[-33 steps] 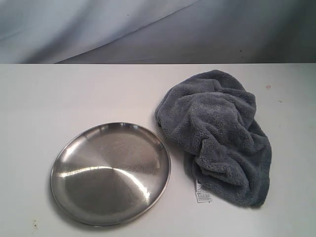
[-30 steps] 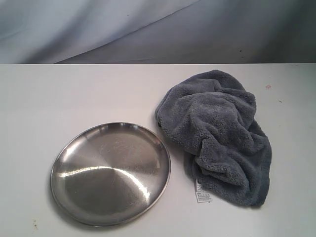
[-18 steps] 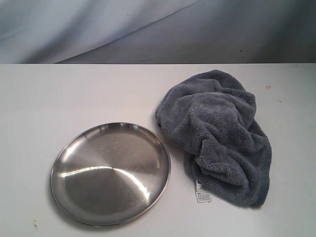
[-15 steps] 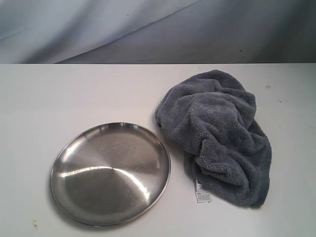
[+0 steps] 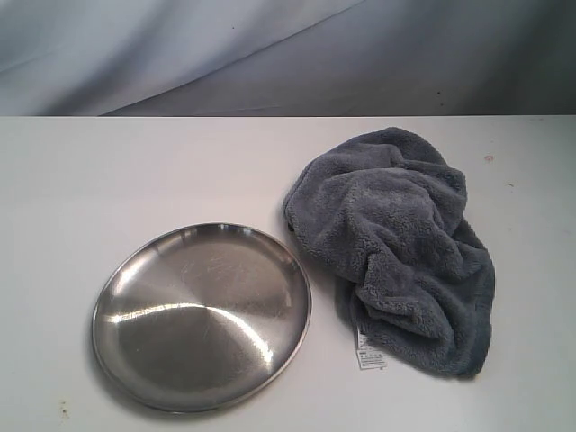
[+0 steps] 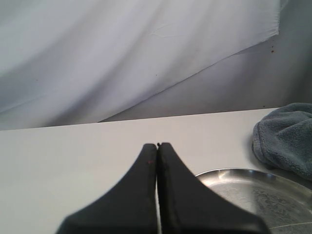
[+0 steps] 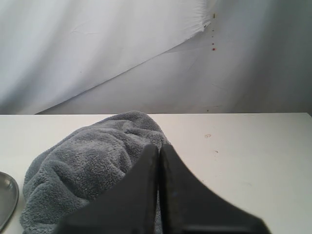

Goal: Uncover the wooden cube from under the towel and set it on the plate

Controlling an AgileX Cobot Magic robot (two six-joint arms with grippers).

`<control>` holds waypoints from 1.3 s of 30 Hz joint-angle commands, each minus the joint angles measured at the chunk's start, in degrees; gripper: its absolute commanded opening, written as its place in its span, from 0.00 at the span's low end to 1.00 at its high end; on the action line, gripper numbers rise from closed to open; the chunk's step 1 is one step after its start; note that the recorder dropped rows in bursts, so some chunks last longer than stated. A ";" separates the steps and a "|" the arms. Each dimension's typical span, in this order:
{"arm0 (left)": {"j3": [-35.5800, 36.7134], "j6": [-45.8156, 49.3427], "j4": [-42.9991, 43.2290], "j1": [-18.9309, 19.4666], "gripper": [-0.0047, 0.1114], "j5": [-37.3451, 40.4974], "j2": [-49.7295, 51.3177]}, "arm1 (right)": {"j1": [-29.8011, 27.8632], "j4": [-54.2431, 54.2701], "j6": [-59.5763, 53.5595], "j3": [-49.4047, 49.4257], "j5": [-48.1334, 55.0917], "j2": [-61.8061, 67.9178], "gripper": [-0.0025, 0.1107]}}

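Evidently the uncovering is not yet begun: my left hand (image 6: 157, 146) and right hand (image 7: 159, 146) are both clenched and empty. The towel (image 5: 391, 247) lies bunched on the surface (image 5: 135, 171) just beside the bare plate (image 5: 202, 315). I judge the wooden cube sits beneath the towel, fully hidden. Next, I would open the right hand and pinch a fold to lift.

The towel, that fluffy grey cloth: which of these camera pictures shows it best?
The exterior view: the whole towel lies in sight, white label included. The right wrist view shows part of it, some hidden behind the right gripper. The left wrist view catches only one edge.
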 commanded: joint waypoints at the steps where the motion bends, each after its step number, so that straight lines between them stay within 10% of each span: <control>1: 0.25 -0.14 -0.10 -0.41 0.04 0.06 -0.24 | -0.43 0.19 -0.39 0.22 -0.13 -0.16 0.02; 8: 0.25 -0.14 -0.10 -0.41 0.04 0.06 -0.24 | -0.43 -0.55 -0.36 0.22 -1.05 -0.16 0.02; 18: 0.25 -0.14 -0.10 -0.41 0.04 0.06 -0.24 | -0.43 -6.71 1.83 0.22 -43.01 -0.16 0.02; 39: 0.25 -0.14 -0.10 -0.41 0.04 0.06 -0.24 | -0.43 -0.33 5.43 0.22 -41.98 -0.16 0.02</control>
